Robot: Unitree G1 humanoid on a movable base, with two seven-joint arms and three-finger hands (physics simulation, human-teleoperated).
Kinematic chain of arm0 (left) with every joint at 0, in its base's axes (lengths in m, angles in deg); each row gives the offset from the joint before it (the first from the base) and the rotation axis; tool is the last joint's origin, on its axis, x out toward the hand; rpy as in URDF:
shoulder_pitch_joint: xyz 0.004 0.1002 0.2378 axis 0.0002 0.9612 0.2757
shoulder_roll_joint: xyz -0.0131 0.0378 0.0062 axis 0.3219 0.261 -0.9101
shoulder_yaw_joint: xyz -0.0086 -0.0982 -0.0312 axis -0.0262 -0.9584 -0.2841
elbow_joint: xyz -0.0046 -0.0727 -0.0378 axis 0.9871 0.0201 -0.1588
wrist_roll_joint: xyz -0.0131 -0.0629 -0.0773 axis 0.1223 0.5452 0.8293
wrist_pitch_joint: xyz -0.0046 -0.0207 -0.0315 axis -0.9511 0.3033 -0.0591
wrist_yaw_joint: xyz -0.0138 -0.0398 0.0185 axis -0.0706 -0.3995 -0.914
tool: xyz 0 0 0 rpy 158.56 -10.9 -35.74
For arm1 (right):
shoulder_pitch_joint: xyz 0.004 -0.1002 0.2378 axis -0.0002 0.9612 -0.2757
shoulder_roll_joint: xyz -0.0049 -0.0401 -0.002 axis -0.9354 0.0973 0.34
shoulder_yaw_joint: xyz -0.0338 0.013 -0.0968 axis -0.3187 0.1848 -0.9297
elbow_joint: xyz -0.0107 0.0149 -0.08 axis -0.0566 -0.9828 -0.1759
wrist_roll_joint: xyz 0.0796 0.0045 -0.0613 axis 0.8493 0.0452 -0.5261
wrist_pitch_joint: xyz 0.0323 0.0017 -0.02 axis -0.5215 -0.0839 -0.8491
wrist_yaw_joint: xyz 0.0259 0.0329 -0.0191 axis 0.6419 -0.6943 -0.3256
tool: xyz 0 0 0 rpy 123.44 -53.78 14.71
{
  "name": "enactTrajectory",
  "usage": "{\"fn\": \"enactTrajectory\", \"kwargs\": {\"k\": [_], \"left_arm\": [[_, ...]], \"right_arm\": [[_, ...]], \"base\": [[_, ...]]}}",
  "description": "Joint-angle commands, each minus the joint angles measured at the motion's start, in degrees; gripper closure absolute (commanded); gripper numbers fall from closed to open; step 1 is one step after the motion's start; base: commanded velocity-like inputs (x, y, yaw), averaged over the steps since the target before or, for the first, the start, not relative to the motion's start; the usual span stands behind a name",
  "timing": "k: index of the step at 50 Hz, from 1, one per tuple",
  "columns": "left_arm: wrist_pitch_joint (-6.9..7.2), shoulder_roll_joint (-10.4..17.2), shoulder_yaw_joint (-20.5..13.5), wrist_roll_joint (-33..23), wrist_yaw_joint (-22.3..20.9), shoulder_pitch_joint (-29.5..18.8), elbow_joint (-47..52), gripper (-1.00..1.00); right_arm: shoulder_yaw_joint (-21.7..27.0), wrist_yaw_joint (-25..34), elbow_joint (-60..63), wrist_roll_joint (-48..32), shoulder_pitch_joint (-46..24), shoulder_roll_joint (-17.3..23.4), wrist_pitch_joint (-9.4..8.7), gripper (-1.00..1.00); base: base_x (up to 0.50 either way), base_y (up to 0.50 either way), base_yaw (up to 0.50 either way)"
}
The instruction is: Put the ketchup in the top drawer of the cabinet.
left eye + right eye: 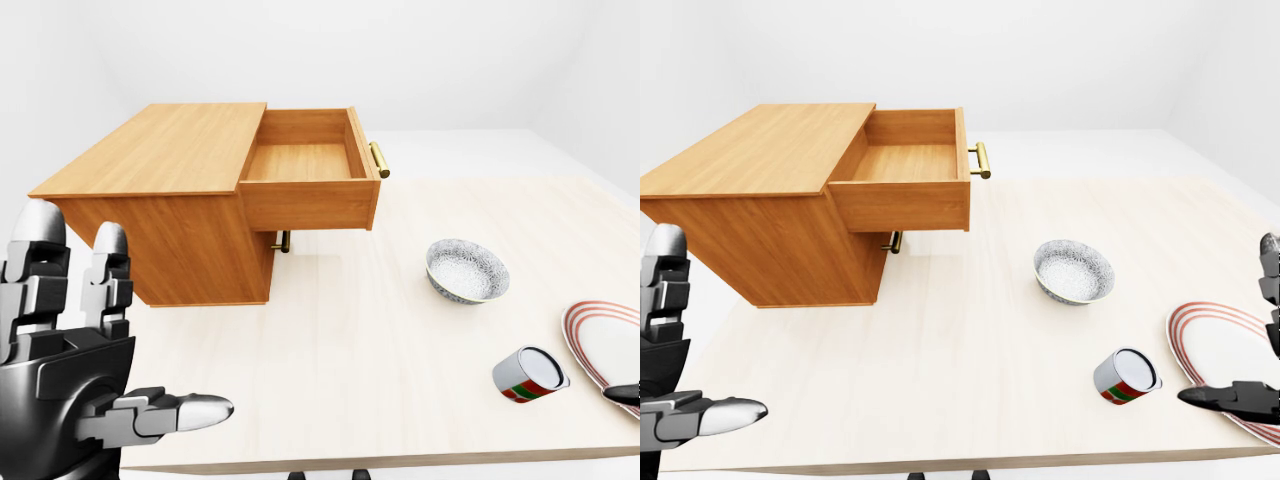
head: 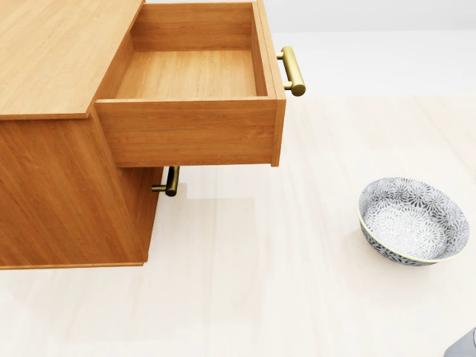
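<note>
Left robot hand [image 1: 75, 385] raised at the left edge of the left-eye view, fingers spread wide, holding nothing, idle. Right robot hand [image 1: 1250, 385] at the right edge of the right-eye view, open, thumb over the striped plate [image 1: 1225, 350], looks staged for a grab. Ketchup [image 1: 1127, 377], a small red-green can, lies tipped on the counter [image 1: 960, 340], just beside the plate, ungrasped. Patterned bowl [image 1: 1073, 270] between it and the cabinet [image 1: 770, 200]. Top drawer [image 1: 905, 165] pulled out, empty, ready to receive.

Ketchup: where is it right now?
The ketchup lies on its side at the lower right of the right-eye view, on the table between the patterned bowl and the striped plate.
</note>
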Motion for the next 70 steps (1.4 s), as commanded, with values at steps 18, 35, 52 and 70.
{"fn": "enactTrajectory", "kwargs": {"k": [18, 35, 52, 70], "left_arm": [[0.00, -0.7, 0.7, -1.1, -0.5, -0.1, 0.0, -1.00], [0.00, 0.0, 0.8, -0.7, 0.0, 0.2, 0.0, -1.00], [0.00, -0.4, 0.5, -0.9, -0.5, -0.1, 0.0, -1.00], [0.00, -0.7, 0.7, -1.1, -0.9, 0.3, 0.0, -1.00]], "right_arm": [[-5.6, 0.0, -10.9, -0.3, 0.8, -0.9, 0.00, -1.00], [-8.8, 0.0, -16.4, 0.7, 0.4, 0.0, 0.00, -1.00], [-10.7, 0.0, -22.0, 2.7, 0.8, 0.0, 0.00, -1.00], [-13.1, 0.0, -26.9, 4.0, 1.0, 0.1, 0.00, -1.00]], "base": [[0.00, 0.00, 0.00], [0.00, 0.00, 0.00], [0.00, 0.00, 0.00], [0.00, 0.00, 0.00]]}}
